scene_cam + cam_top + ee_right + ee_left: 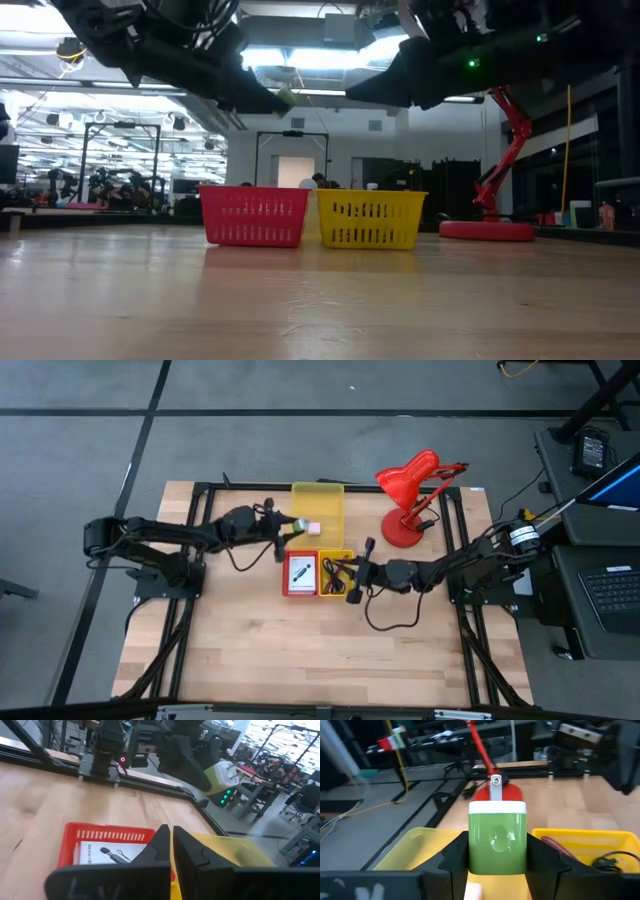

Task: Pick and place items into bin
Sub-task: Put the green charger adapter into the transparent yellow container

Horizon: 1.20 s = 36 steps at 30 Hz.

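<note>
My left gripper [288, 532] holds a green block [497, 840] with a white end and a metal prong, lifted over the near left edge of a flat yellow bin [318, 490]. A pink cube [312, 528] lies in that bin. In front of it stand a red basket [300, 574] with a white printed packet [107, 852] and a yellow basket [335, 574] with a black cable [610, 860]. My right gripper [353, 582] is shut and holds nothing, hovering at the yellow basket's right side. My left gripper pinches the green block by its two opposite sides [472, 845] between its two fingers [455, 857]. The fingers come nearly level from the table's left. The block is lifted clear of the table, its white pronged end [496, 795] pointing away from the gripper.
A red desk lamp [410, 495] stands at the table's far right, its base [490, 230] right of the baskets. The wooden table top [300, 650] is bare toward the near edge. Black frame rails run along the table's sides.
</note>
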Motion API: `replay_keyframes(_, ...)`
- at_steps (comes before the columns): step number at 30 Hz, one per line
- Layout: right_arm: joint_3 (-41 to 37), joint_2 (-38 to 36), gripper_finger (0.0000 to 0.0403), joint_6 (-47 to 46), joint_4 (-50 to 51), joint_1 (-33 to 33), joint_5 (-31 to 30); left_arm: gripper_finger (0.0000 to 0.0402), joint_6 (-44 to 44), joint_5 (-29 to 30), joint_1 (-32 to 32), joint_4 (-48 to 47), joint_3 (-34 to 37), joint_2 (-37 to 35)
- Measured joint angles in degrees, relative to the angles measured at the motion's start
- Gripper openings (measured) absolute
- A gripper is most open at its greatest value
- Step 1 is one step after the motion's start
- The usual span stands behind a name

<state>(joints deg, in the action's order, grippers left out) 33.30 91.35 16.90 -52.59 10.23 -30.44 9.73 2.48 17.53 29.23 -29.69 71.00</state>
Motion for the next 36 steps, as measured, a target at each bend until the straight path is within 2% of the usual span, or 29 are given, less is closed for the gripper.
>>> replay_keyframes(5, 0.0, 0.0, 0.0005, -0.1, 0.1, -0.9, 0.1, 0.0144, -3.8, 2.9, 2.9, -0.8, -0.3, 0.6)
replay_keyframes(11, 0.0, 0.0, 0.0005, 0.1, 0.1, -2.3, 0.1, 0.0144, -6.0, 2.6, 5.8, -12.5, -6.2, 5.9)
replay_keyframes(18, 0.0, 0.0, 0.0005, 0.1, 0.1, -3.8, 0.1, 0.0144, 0.8, 2.8, 7.2, -19.6, -16.2, 15.8)
replay_keyframes(23, 0.0, 0.0, 0.0005, 0.1, 0.3, -3.8, 0.1, 0.0144, 4.3, 2.8, 8.6, -26.7, -22.6, 20.6)
replay_keyframes(26, 0.0, 0.0, 0.0005, 0.1, 0.5, -3.9, 0.1, 0.0144, 4.4, 0.8, 9.6, -31.7, -25.7, 22.9)
replay_keyframes(31, 0.0, 0.0, 0.0005, 0.1, 0.6, -4.1, 0.1, 0.0144, 5.2, -3.6, 10.9, -35.8, -29.1, 26.9)
replay_keyframes(36, 0.0, 0.0, 0.0005, 0.1, 0.7, -4.1, 0.1, 0.0144, 5.9, -3.8, 11.0, -35.3, -30.9, 29.6)
